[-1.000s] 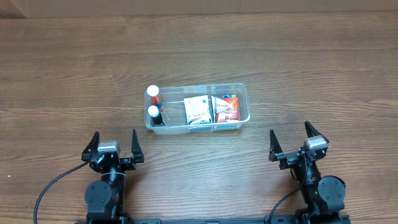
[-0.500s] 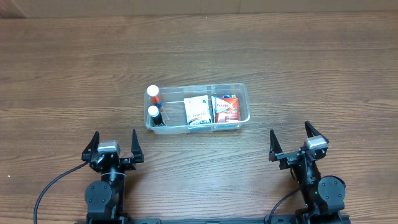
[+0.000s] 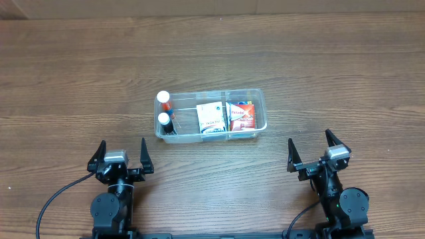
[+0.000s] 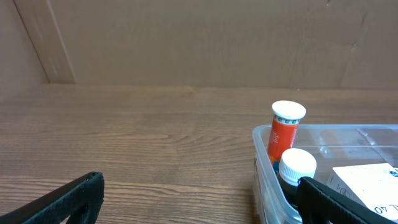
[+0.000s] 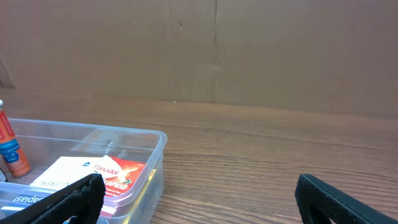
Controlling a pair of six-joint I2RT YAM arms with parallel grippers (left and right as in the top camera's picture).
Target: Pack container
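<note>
The clear plastic container (image 3: pixel 260 99) sits at the table's middle. It holds an orange bottle with a white cap (image 3: pixel 163 99), a dark bottle with a white cap (image 3: pixel 164 121), a white box (image 3: pixel 211 118) and a red Panadol box (image 3: pixel 241 115). My left gripper (image 3: pixel 122 153) is open and empty near the front edge, left of the container (image 4: pixel 264 162). My right gripper (image 3: pixel 311 147) is open and empty near the front edge, right of the container (image 5: pixel 155 149). The bottles show in the left wrist view (image 4: pixel 285 127), the red box in the right wrist view (image 5: pixel 115 174).
A brown cardboard wall (image 4: pixel 199 37) stands along the table's far edge. The wooden table (image 3: pixel 332 73) stretches around the container on all sides.
</note>
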